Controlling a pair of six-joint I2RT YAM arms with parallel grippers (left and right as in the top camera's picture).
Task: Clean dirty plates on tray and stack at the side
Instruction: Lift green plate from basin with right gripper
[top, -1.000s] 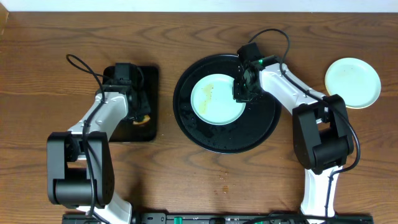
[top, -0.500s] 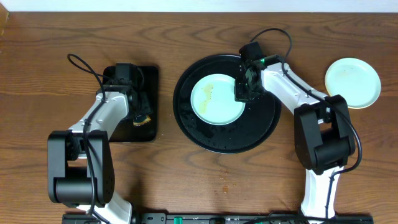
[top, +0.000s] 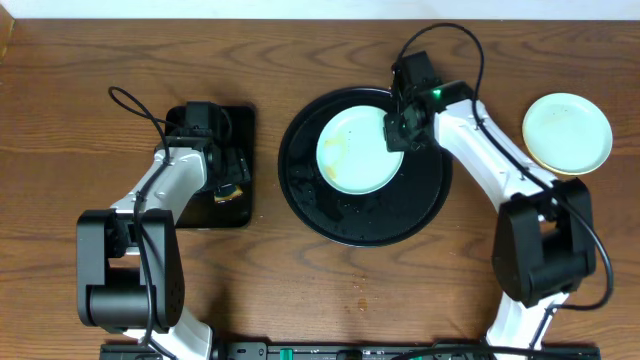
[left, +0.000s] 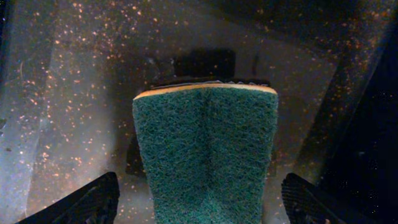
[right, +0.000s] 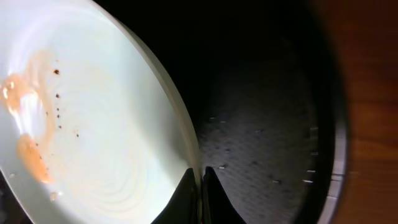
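My right end effector (top: 405, 128) is clamped on the 2 o'clock rim of the brown-smeared pale mint-blue round glossy plate (top: 355, 152) lifted above the large round black glossy tray (top: 305, 195). My left end effector (left: 202, 199) has its fingers apart, straddling a green scouring sponge (left: 205, 143) on the small rectangular black tray (top: 242, 120). Another pale round plate (top: 567, 132) sits at the big tray's 3 o'clock.

Two mint plates are showing: the tray plate (top: 357, 152) and the side plate (top: 567, 130). Two black trays are lying there, the round tray (top: 300, 190) and the rectangular tray (top: 246, 120), plus one sponge (left: 206, 155).
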